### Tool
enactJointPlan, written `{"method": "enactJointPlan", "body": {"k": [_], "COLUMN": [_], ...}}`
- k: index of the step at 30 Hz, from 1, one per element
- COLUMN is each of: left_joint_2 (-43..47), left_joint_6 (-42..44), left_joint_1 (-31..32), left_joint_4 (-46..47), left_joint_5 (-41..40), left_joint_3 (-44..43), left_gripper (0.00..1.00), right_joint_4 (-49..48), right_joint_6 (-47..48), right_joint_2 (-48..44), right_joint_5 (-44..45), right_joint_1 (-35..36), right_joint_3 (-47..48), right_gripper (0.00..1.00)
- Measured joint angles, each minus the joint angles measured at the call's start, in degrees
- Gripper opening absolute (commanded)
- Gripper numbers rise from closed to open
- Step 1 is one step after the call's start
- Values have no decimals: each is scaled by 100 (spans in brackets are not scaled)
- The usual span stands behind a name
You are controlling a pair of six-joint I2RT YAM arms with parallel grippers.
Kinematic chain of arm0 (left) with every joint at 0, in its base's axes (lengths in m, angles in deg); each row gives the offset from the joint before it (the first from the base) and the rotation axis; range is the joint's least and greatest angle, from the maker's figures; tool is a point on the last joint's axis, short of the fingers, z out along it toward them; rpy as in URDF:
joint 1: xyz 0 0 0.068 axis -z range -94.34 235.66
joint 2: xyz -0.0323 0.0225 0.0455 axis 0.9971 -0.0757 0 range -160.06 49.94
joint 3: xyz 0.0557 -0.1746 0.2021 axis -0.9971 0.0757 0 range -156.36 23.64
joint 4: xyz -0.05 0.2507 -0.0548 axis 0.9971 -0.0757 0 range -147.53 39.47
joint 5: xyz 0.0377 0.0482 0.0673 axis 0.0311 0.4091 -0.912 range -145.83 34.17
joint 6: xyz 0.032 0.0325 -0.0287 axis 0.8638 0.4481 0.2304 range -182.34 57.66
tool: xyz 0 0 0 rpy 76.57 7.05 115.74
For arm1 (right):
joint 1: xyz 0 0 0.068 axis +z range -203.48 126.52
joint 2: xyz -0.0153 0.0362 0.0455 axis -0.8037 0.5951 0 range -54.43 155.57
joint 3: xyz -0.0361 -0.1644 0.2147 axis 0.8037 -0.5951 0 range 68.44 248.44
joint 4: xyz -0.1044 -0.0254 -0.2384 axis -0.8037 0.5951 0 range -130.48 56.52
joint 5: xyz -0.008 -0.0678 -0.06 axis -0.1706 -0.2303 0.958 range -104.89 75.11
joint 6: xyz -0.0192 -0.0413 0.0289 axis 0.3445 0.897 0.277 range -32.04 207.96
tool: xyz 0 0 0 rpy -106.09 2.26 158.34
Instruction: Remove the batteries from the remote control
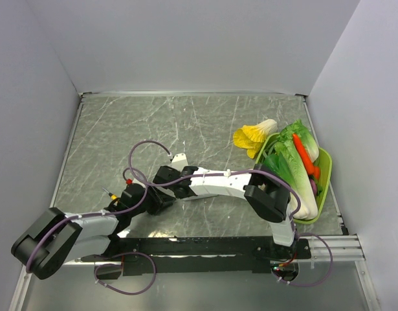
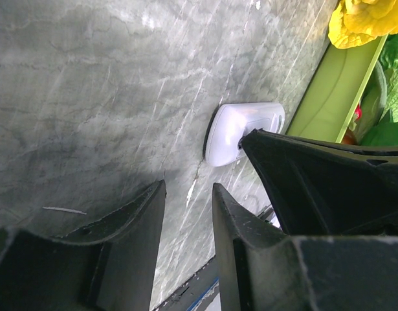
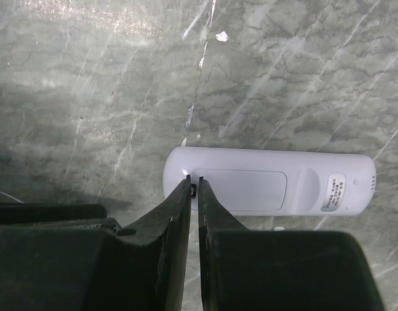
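Note:
The white remote control (image 3: 270, 188) lies flat on the grey marble table, back side up, its battery cover closed. It also shows in the left wrist view (image 2: 241, 129), and one end of it shows in the top view (image 1: 179, 159). The batteries are hidden. My right gripper (image 3: 193, 186) is shut to a thin slit, with its tips on the cover's end edge near the remote's left end. My left gripper (image 2: 189, 194) is open and empty, low over bare table just short of the remote. In the top view both grippers meet at the table's middle, right (image 1: 171, 179) and left (image 1: 157, 201).
A green tray (image 1: 325, 175) of leafy vegetables and a carrot stands at the right edge, with a yellow-white vegetable (image 1: 252, 135) beside it. The tray's wall shows in the left wrist view (image 2: 334, 84). Purple cables loop over the arms. Grey walls enclose the table.

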Motion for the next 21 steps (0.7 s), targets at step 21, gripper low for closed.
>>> {"method": "enactJointPlan", "body": {"k": [21], "left_joint_2": [-127], "left_joint_6": [-111], "left_joint_1": [0], "left_joint_4": [170], "left_joint_5": [35], "left_joint_3": [0], "left_gripper": [41], "right_joint_4": [-63], "right_joint_6": [-66], "right_joint_2": [-9], "right_joint_5": [-11], "right_joint_1": [50], "right_joint_3": [-44], "right_gripper": [0]}}
